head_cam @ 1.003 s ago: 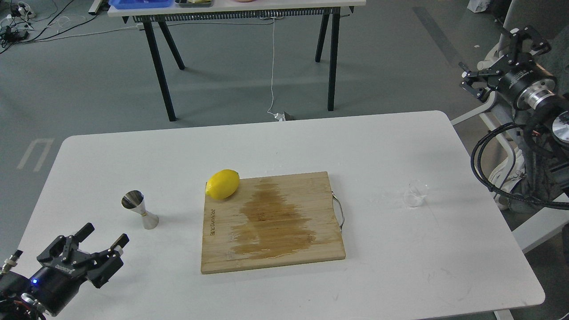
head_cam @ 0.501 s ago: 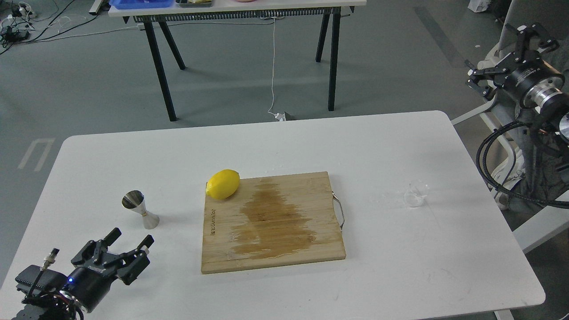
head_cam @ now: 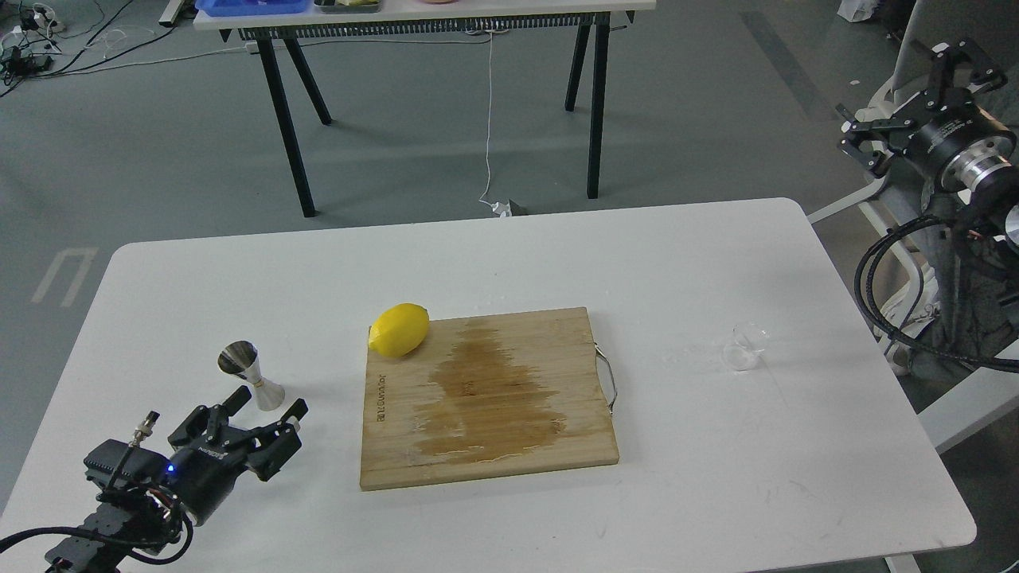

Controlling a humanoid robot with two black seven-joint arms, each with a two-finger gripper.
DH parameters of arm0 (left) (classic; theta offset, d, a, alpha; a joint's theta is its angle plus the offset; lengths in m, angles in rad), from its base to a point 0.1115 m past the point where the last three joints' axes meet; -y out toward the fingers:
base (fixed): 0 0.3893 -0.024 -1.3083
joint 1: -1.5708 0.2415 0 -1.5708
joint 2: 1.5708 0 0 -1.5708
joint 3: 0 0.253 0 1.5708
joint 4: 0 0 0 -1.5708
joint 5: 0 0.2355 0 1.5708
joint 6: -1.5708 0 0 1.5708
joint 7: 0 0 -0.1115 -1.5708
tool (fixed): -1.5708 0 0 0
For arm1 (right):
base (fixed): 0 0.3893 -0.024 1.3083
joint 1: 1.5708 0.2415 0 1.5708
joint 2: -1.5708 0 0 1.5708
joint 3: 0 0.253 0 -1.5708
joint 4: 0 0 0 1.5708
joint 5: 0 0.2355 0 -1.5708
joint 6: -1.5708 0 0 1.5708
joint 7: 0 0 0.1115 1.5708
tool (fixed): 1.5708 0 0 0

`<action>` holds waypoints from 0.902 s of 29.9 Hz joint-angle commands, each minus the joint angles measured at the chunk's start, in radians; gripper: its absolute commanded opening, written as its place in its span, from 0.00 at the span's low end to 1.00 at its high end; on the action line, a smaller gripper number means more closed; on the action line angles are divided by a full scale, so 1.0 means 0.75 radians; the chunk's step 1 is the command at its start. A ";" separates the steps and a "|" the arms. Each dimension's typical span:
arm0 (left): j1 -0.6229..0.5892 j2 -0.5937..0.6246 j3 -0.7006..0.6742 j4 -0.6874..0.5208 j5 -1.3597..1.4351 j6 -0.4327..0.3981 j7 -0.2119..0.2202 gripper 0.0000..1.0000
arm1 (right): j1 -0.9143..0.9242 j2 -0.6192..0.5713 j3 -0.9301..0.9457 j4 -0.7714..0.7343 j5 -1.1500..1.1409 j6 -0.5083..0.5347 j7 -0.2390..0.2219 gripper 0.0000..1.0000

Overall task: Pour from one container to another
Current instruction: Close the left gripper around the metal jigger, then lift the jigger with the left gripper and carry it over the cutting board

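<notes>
The steel jigger (head_cam: 250,374) stands upright on the white table (head_cam: 509,255), left of the cutting board. My left gripper (head_cam: 267,403) hovers open just in front of it, fingers spread either side of the jigger's base without touching. The small clear glass cup (head_cam: 745,346) sits on the table's right side, right of the board. My right gripper (head_cam: 907,95) is raised off the table's right edge, far above and beyond the cup, open and holding nothing.
A wooden cutting board (head_cam: 489,395) with a wet stain and a metal handle lies mid-table. A yellow lemon (head_cam: 400,329) rests at its far left corner. Another table on black trestle legs (head_cam: 430,16) stands behind.
My left gripper has travelled forward and right from the table's near-left corner up to the jigger. My right gripper drifted slightly up and right. The jigger, cup and lemon stayed still.
</notes>
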 commanded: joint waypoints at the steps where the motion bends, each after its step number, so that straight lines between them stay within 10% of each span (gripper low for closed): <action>1: -0.026 -0.013 0.001 0.049 0.000 0.000 0.000 1.00 | -0.002 -0.002 0.000 0.000 0.000 0.000 0.000 0.99; 27: -0.204 -0.101 0.060 0.280 -0.043 0.000 0.000 0.87 | -0.041 -0.039 0.027 0.012 0.004 0.000 0.000 0.99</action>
